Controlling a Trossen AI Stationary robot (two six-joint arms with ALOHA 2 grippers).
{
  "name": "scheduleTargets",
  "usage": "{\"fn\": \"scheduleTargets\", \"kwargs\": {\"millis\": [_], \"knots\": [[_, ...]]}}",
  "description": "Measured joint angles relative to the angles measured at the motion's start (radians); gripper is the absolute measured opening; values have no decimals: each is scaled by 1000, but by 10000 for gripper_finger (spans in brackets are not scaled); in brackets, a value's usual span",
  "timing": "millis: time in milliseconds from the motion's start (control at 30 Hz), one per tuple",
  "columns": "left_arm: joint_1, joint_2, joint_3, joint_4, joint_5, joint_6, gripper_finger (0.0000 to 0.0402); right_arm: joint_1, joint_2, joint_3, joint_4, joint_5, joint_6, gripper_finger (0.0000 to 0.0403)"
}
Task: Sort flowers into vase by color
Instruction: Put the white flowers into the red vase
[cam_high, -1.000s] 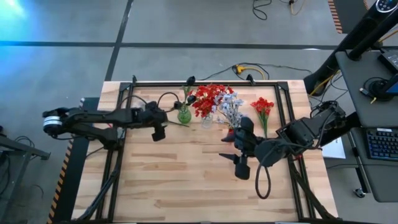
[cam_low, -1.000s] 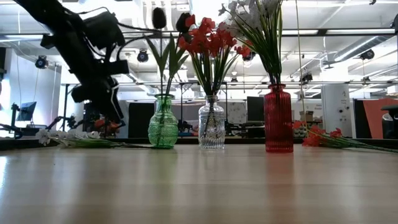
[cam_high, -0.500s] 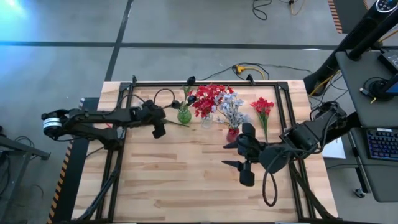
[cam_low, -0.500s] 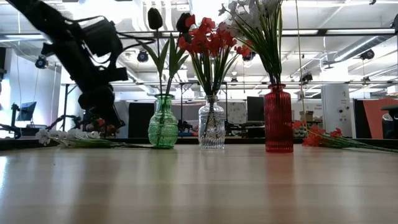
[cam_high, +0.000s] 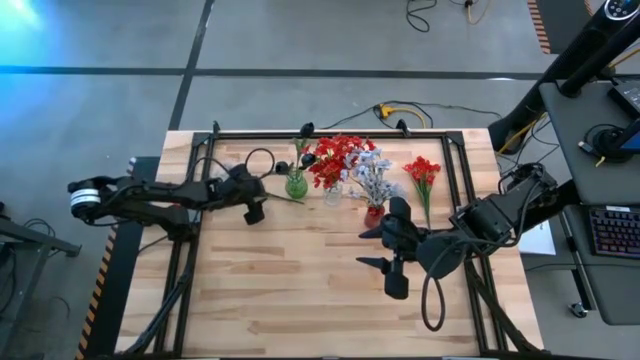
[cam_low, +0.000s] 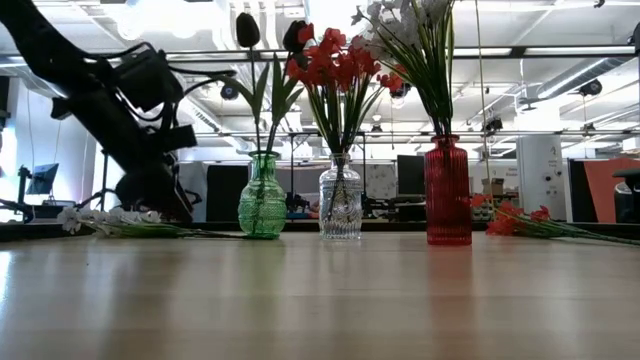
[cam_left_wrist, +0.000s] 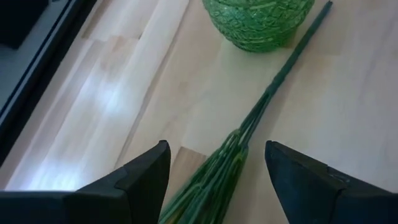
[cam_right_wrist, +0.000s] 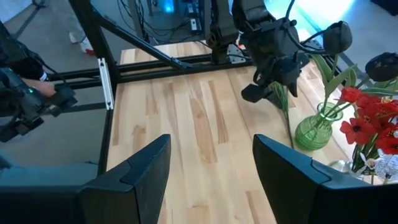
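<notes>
On wooden table (cam_high: 300, 290), three vases (cam_low: 341, 197)

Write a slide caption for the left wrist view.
Open left gripper straddling a green flower stem beside the textured green glass vase.

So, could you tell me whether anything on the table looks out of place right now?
Two sprays lie flat on the wood instead of standing in vases: a pale blue-white spray beside the green vase, straddled by the open left end effector, and a red spray near the red vase. Nothing looks spilled or broken.
</notes>
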Motion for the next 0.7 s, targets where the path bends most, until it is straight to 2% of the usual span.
{"fn": "scheduleTargets", "kwargs": {"millis": [467,567,700], "knots": [[20,116,1,36,37,27,243,0,0,0,3,0,38,219],[21,132,2,49,38,17,229,0,0,0,4,0,46,219],[21,142,2,61,44,0,189,0,0,0,4,0,47,219]]}}
